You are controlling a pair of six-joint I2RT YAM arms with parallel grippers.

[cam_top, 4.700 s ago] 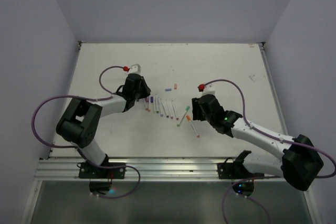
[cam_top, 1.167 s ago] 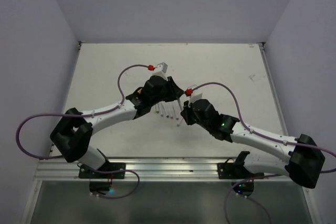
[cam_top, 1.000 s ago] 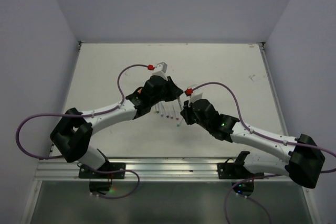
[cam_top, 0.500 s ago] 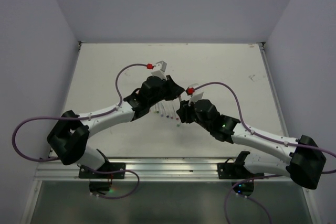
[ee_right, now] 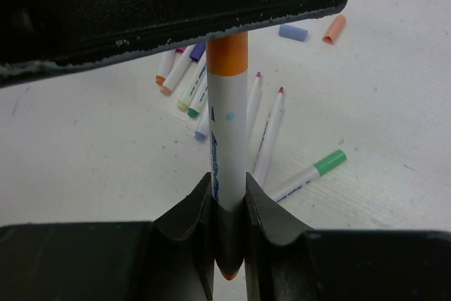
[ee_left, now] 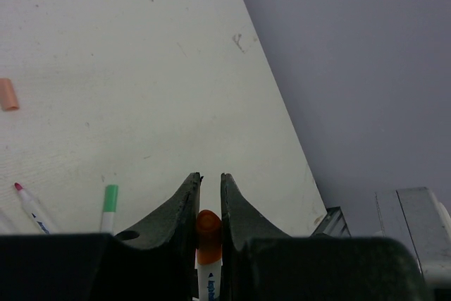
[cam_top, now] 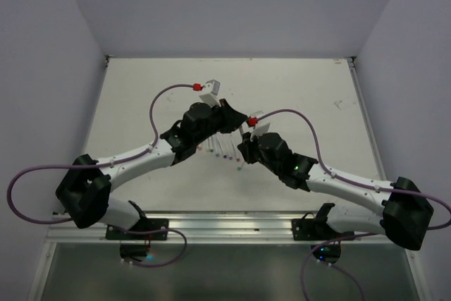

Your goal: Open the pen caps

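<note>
We hold the orange cap [ee_left: 207, 229] pinched tight in the left gripper [ee_left: 209, 176], seated on one end of the pen barrel [ee_right: 227, 139]. The right gripper [ee_right: 229, 189] clamps the barrel's other end. The barrel's long axis runs straight between both grippers, so we judge the pull must go along it.

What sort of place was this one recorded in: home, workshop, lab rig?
Most likely a purpose-built robot test cell, not a lived-in room: a white table boxed in by plain lavender walls, an aluminium mounting rail at its near edge, and marker pens scattered on it.
</note>
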